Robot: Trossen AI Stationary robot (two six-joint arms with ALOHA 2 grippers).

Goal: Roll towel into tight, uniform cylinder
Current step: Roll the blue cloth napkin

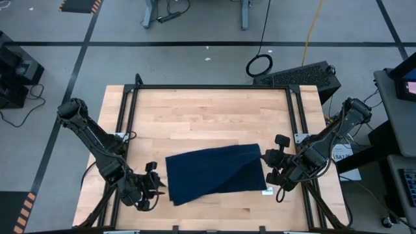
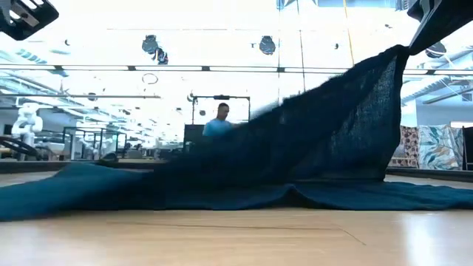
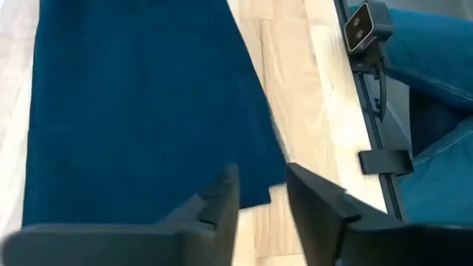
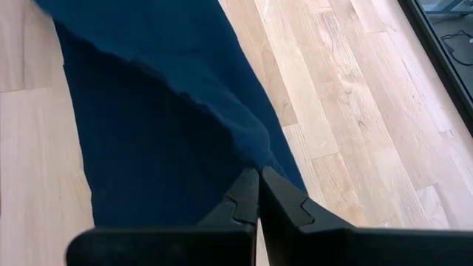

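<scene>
The navy towel [image 1: 214,172] lies spread on the wooden table's near half, and its right side is raised off the wood. A small white tag [image 1: 268,190] shows at its near right corner. My right gripper [image 4: 259,183] is shut on the towel at its right edge, and in the low view the cloth climbs to a peak [image 2: 399,55] under it. My left gripper [image 3: 260,193] stands open well above the table, just left of the towel's near left corner [image 3: 259,174], which rests flat on the wood. Bare wood shows between its fingers. My right gripper pinches the towel's right edge near the far corner [image 4: 255,159] between its two fingertips. It comes slanting down from the table's right side. The cloth rises to the fingers as a gathered ridge and slopes from there down to the table, where the rest lies flat.
Black frame rails [image 1: 208,86] run round the table, and a small camera [image 3: 366,26] sits on the near rail. A person's legs in jeans [image 3: 436,81] stand just off the table. The far half of the table [image 1: 208,117] is bare wood.
</scene>
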